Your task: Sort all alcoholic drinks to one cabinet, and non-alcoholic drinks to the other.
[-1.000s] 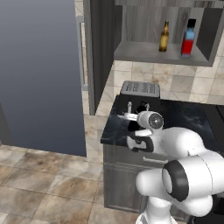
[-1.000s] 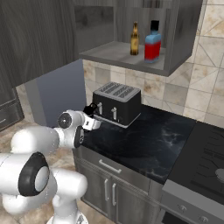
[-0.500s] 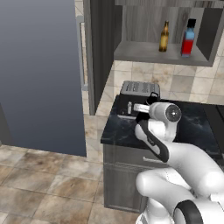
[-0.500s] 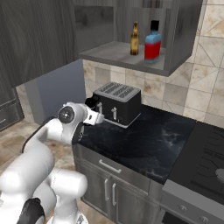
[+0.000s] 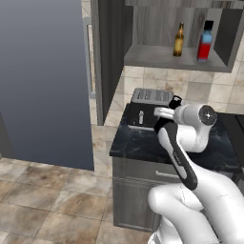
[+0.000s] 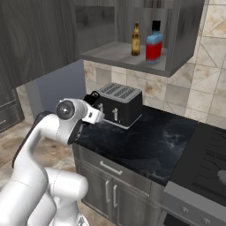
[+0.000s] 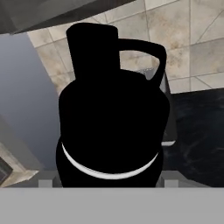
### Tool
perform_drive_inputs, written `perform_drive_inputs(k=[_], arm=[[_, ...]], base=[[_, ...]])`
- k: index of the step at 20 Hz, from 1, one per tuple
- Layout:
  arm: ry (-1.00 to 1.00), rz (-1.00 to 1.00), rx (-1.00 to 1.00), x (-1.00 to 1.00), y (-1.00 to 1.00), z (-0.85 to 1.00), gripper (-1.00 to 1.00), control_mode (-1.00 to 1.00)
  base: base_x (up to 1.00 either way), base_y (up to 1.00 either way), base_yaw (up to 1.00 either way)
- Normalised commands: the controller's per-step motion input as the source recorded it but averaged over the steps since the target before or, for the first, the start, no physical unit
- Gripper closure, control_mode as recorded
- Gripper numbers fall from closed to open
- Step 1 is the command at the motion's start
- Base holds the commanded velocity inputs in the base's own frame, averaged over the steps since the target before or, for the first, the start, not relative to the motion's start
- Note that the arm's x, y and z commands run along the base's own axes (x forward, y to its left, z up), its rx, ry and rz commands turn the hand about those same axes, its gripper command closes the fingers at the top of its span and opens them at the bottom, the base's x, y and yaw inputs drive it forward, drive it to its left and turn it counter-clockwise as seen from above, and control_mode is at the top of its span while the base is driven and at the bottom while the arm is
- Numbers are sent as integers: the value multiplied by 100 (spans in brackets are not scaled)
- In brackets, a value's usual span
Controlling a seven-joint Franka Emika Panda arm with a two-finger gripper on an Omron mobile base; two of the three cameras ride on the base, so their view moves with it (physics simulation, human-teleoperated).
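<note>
My gripper [image 5: 167, 108] [image 6: 95, 106] [image 7: 107, 181] is shut on the small all-black bottle [image 5: 175, 101] [image 6: 92, 97] [image 7: 111, 122], holding it above the counter, right by the toaster's near side. In the hand view the bottle stands upright between the fingertips [image 7: 43, 183] and hides most of what lies behind it. In the open wall cabinet [image 5: 171, 59] [image 6: 114, 55] above, the amber beer bottle [image 5: 178, 40] [image 6: 135, 39] and the red bottle with blue shoulders [image 5: 205, 40] [image 6: 154, 42] stand side by side. Its dark door [image 5: 107, 57] with a pale bar handle [image 5: 88, 57] is swung open.
A dark toaster [image 5: 151, 100] [image 6: 121, 103] sits at the back left of the black stone counter [image 5: 143, 143] [image 6: 150, 145]. A stove [image 6: 207, 154] adjoins the counter on the right. A tall grey-blue fridge [image 5: 43, 81] stands left of the counter.
The arm has unfolded and risen, with its upper joints swinging up. The gripper with the black bottle has lifted a little beside the toaster.
</note>
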Motion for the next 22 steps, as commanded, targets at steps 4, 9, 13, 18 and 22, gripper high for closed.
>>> perform_drive_inputs(k=[4, 9, 13, 18, 22], arm=[[5, 2, 2, -38, -3, 41, 100, -100], [1, 2, 0, -29, 0, 36, 100, -100], [-1, 1, -1, -25, 0, 25, 100, -100], [-6, 0, -6, -22, 0, 17, 100, -100], [-11, 0, -10, -18, 0, 16, 100, -100]], base=[[0, 0, 0], [0, 0, 0], [0, 0, 0], [0, 0, 0], [0, 0, 0]])
